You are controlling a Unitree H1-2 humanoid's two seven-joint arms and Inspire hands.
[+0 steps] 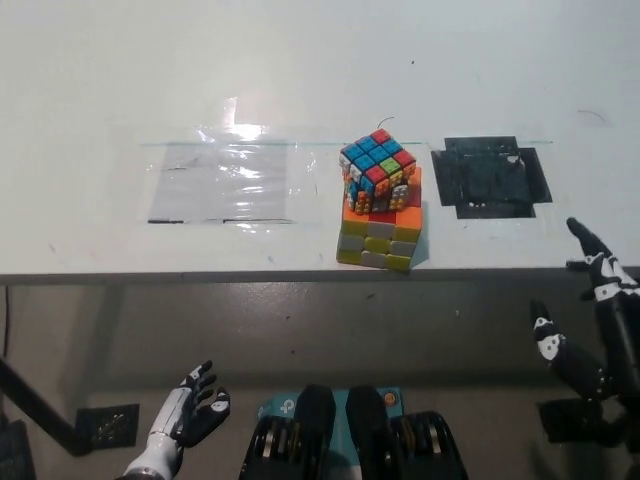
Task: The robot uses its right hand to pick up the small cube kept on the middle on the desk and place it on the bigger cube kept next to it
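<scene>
No readable text, label, number or sign shows on the cubes or on the table point(120, 80).

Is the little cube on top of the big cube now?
Yes. The small cube sits on the bigger cube, turned askew; neither hand touches it.

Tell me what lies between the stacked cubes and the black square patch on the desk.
In the head view, only bare white desk separates the small cube, sitting on the bigger cube, from the black patch. Nothing stands there.
</scene>
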